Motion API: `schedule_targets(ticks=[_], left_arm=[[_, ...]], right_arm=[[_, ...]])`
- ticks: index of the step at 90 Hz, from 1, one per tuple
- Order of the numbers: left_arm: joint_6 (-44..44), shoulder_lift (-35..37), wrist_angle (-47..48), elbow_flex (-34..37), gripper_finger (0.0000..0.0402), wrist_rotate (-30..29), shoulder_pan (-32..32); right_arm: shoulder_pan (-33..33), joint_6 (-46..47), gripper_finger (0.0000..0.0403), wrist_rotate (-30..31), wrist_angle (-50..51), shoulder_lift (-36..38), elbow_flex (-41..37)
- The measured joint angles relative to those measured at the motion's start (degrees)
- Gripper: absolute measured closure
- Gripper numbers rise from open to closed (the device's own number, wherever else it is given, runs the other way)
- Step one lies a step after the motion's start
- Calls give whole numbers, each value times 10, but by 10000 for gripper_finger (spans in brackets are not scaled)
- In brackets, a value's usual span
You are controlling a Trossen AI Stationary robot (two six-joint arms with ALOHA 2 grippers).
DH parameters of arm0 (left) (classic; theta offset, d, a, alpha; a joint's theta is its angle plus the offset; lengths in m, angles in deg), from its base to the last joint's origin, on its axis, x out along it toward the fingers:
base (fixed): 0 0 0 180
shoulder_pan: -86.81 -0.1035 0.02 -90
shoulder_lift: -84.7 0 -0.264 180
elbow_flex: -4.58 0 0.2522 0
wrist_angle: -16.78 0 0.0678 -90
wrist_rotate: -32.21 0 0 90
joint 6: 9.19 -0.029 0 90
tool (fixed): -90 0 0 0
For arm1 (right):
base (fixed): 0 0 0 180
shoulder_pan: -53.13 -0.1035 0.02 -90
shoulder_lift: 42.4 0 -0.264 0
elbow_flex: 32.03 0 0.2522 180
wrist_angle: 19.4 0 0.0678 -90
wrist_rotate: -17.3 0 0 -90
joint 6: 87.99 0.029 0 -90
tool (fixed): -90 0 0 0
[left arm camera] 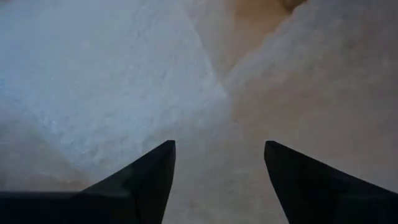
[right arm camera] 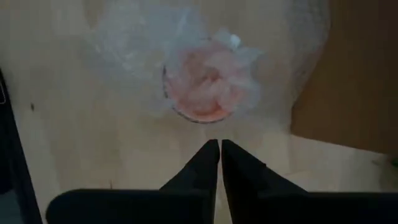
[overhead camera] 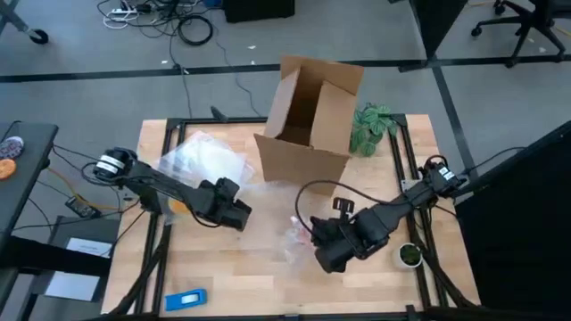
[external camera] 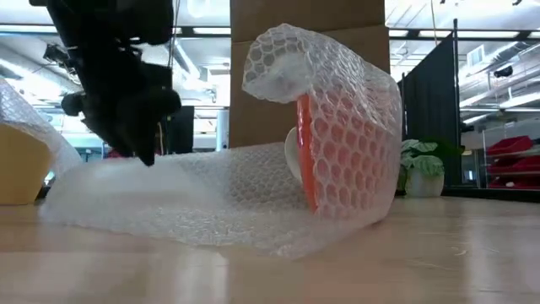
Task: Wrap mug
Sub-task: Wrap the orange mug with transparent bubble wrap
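The mug [external camera: 305,152] (bubble wrap [external camera: 211,198] draped over) faces the right gripper's [right arm camera: 220,144] closed fingers; cardboard box [overhead camera: 308,120] behind.

Premises present as a robotics lab: loose cables [overhead camera: 192,27] on grey floor, office chair [overhead camera: 526,22], black partition [external camera: 430,127], framed wooden counter [overhead camera: 268,276].

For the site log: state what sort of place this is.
Probably a robotics lab or workshop: loose cables on grey floor, rolling chairs behind the wooden table, black partitions under open ceilings.

One open brown cardboard box [overhead camera: 308,111] stands as landmark; beside it one green leafy plant [overhead camera: 372,127], before it one orange mug [external camera: 305,160], two bubble-wrap sheets, two dark arms.
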Motion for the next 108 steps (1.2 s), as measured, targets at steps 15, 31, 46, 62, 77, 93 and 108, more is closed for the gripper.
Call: schedule_targets(ticks=[15,31,46,62,77,93,108], left_arm=[[0,-11,32,0,180,-3,0],[-3,-9,82,0,243,1,0],[-5,-9,94,0,378,11,3],[-6,-9,91,-22,399,10,28],[-22,-9,91,-98,401,-46,78],[-66,-8,89,-174,402,-108,135],[-110,-8,59,-225,402,-139,183]], right_arm=[[-1,4,403,10,-18,0,0],[1,-8,403,17,-40,0,0],[4,-14,403,20,-41,0,0],[4,-15,403,20,-40,0,0],[3,-15,403,20,-40,0,0],[4,-15,403,20,-40,0,0],[4,-15,403,20,-41,0,0]])
